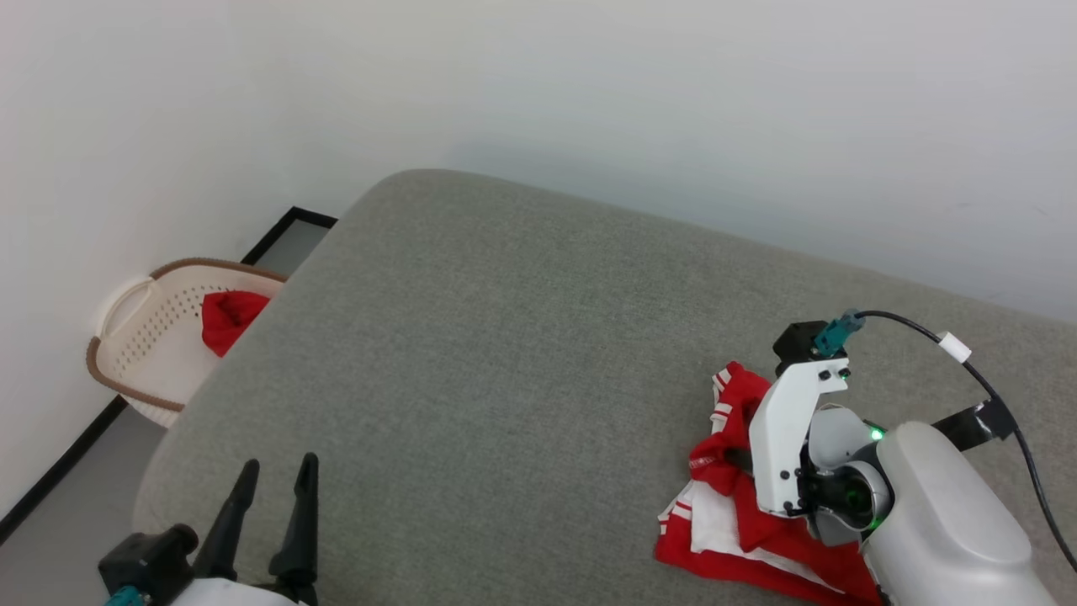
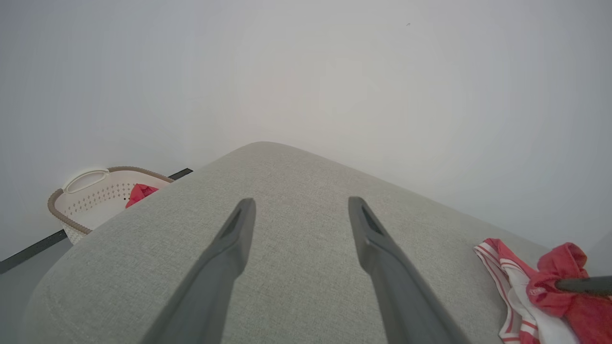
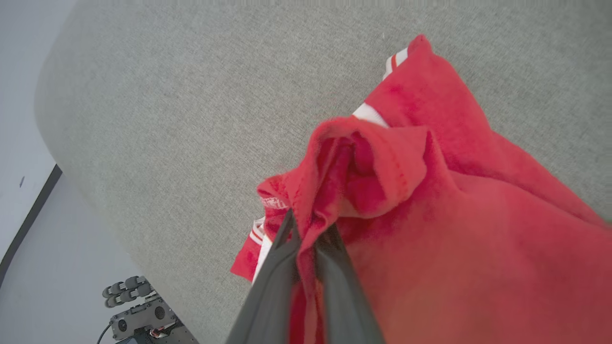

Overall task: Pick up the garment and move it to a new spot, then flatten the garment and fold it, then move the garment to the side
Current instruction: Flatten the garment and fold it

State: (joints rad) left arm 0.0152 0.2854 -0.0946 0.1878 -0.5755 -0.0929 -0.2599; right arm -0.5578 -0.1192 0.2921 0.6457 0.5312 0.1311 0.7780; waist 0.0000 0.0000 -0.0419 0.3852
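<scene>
Nearest, at the lower left of the head view, the left gripper [image 1: 280, 461] hangs over the near edge of the grey padded surface [image 1: 505, 337] with its two dark fingers spread wide and nothing between them. At the lower right, the right gripper [image 3: 306, 229] has its fingers pressed together on a raised fold of the garment [image 3: 478, 215], pinching the red cloth. The rest of the garment [image 1: 724, 488] lies crumpled on the padding near its near right part, red with white panels and striped trim showing. A black cable [image 1: 993, 387] loops over the surface behind that arm.

Between the two grippers, and on toward the far rounded corner, runs a broad stretch of open grey fabric. The surface's left edge curves down to a pale floor [image 1: 50, 539].

Beyond that edge, on the floor against the white wall [image 1: 589, 84], stands a cream perforated basket [image 1: 151, 337] with a brown rim; a small red cloth [image 1: 227, 316] lies inside it, partly hidden by the padding's edge
</scene>
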